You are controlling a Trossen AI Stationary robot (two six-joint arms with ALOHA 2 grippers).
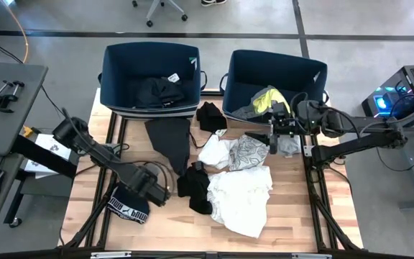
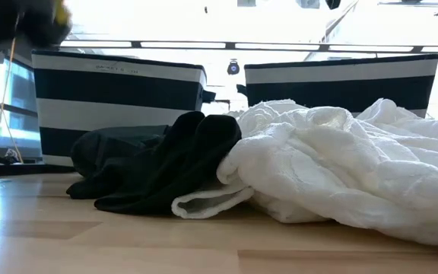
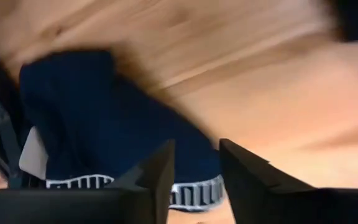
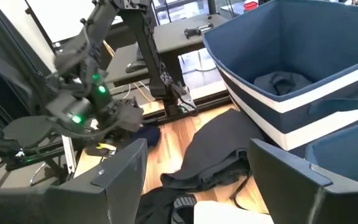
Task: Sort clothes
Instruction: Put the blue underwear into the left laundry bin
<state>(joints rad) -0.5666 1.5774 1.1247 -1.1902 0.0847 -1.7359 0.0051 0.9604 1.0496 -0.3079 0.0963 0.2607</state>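
Note:
My left gripper [image 1: 157, 191] is open and hangs above the near left of the table, beside a navy garment with a white lettered waistband [image 1: 128, 205], which lies flat below the fingers [image 3: 104, 137]. My right gripper [image 1: 279, 137] is open and empty, in front of the right bin [image 1: 315, 72], over a light grey garment [image 1: 289, 146]. A big white garment [image 1: 239, 198], a black one [image 1: 196, 188], a patterned light grey one [image 1: 249, 152] and a small white one [image 1: 214, 150] lie mid-table. The right bin holds a neon yellow piece [image 1: 264, 101].
The left bin [image 1: 121, 72] holds black clothes [image 1: 160, 92]. A dark grey garment [image 1: 169, 140] lies in front of it, and a small black one [image 1: 210, 115] lies between the bins. In the low view the white heap [image 2: 333, 164] and the black garment [image 2: 158, 164] lie before both bins.

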